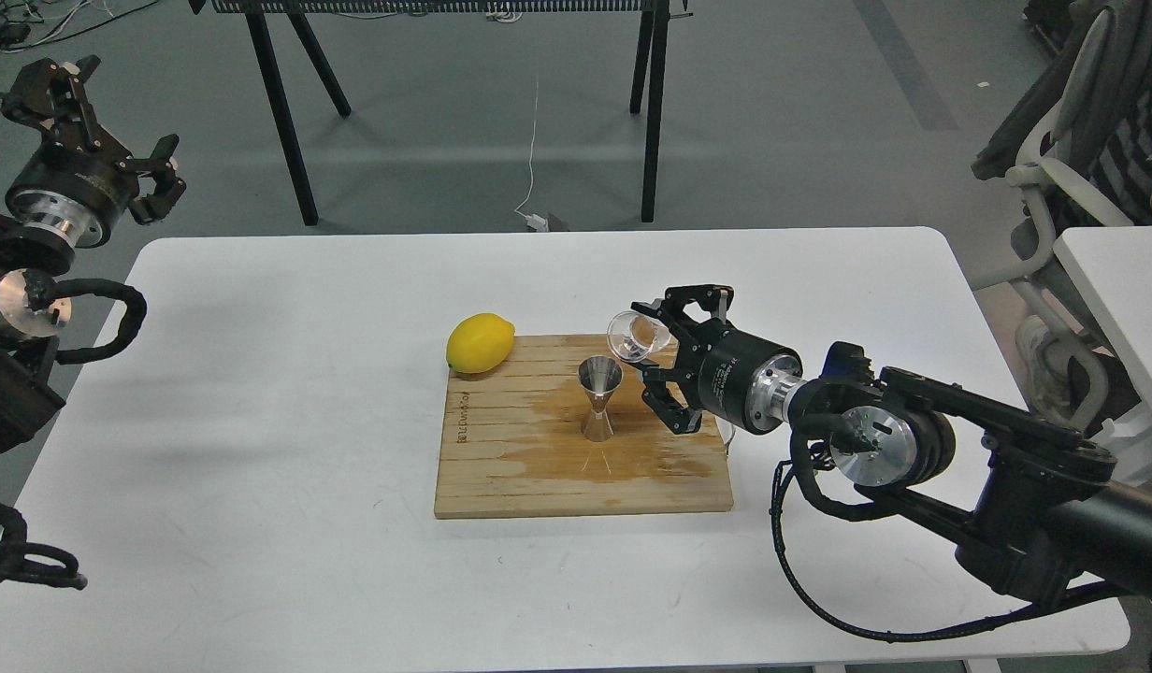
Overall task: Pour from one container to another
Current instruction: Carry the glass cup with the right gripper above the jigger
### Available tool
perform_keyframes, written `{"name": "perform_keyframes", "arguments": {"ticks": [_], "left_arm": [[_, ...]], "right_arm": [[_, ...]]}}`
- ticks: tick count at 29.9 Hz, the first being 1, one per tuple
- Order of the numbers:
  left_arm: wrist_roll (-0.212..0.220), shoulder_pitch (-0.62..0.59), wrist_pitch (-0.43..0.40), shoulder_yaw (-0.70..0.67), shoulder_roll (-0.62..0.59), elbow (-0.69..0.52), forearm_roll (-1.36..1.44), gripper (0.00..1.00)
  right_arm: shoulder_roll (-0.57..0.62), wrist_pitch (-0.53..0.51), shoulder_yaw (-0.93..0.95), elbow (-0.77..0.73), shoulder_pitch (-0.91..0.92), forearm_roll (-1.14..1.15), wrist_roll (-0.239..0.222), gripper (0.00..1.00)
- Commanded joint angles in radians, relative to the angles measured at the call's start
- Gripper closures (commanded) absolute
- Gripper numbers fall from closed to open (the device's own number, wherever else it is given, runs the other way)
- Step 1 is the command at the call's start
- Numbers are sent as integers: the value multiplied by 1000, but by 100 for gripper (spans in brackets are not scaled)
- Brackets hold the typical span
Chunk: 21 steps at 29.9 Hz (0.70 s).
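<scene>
A tiny clear glass cup [632,336] is tipped on its side with its mouth facing left, and my right gripper [653,348] is shut on it. The cup hangs just above and right of the rim of the steel hourglass jigger [599,399]. That jigger stands upright near the middle of the wooden cutting board [501,467], on a wet brown stain. My left gripper [90,117] is raised far off at the upper left, beyond the table's corner, its fingers spread with nothing between them.
A yellow lemon [481,343] rests at the board's back left corner. The board lies on a white table [258,374]. Black table legs stand behind, and a chair with a seated person is at the far right edge.
</scene>
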State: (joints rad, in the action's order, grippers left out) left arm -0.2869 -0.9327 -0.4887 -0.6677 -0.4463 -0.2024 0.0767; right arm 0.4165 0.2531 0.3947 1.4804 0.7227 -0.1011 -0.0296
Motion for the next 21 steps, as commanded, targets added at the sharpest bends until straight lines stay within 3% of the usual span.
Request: {"name": "perform_keyframes", "arguments": {"ticks": [1,21], "left_arm": [[0,0,0,-1,0,0,0,0],[-3,0,0,-3,0,0,-2,0]], "right_arm": [[1,0,-8,0,12,9,-6,69],[1,44,-160,-5,156,72,-9,69]]}}
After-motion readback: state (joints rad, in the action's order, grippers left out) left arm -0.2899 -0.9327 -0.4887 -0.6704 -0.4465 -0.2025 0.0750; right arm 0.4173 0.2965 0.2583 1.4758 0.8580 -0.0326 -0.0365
